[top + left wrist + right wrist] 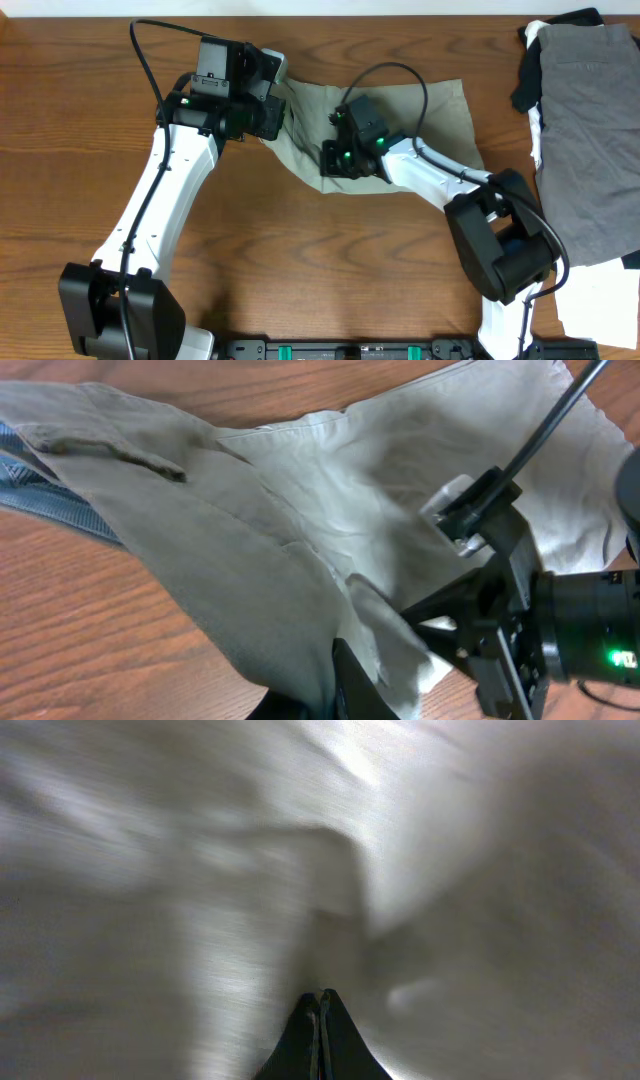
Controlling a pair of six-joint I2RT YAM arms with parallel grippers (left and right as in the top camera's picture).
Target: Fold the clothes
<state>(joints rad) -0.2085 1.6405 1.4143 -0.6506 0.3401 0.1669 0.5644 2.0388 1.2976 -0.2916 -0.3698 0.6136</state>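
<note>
Pinching now: the left gripper (345, 690) has its jaws clamped on a fold of the shorts (440, 110) at their left edge, and the khaki cloth rises in a ridge towards it, with a strip of blue lining (50, 500) peeking out underneath. The shorts lie rumpled at the far middle of the table (300, 260), partly spread and partly bunched between the two arms. The right gripper (320, 1008) is down on the near part of the shorts with its tips pressed tight together against the fabric; the wrist view is too blurred to tell whether any cloth is caught between them. Well off at the right edge sits a pile (590, 130) of grey, black and white garments.
</note>
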